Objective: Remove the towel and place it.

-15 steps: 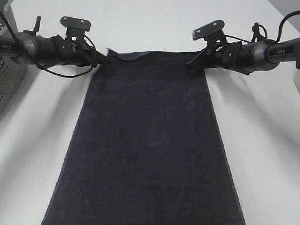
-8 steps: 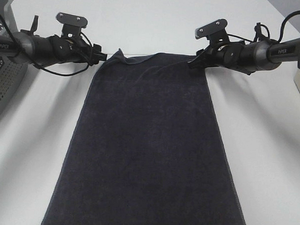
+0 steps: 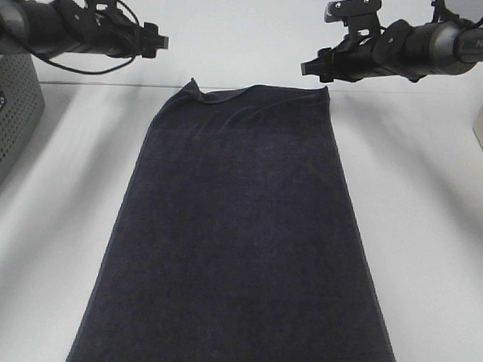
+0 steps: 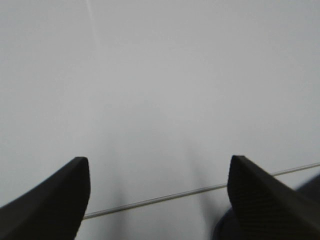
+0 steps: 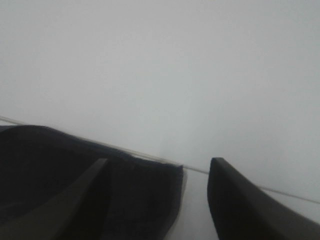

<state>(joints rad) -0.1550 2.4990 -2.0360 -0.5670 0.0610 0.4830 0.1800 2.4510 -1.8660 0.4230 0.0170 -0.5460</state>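
lying flat: one towel [image 3: 239,237]

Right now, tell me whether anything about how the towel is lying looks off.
Mostly neat: the towel lies flat and spread lengthwise on the table. One flaw shows at its far left corner, where the edge is curled up and folded over, while the far right corner lies flat. Both grippers are open and clear of it.

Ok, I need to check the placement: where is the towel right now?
In the exterior high view the towel lies flat mid-table, the grey basket to its left, both open grippers above its far corners.
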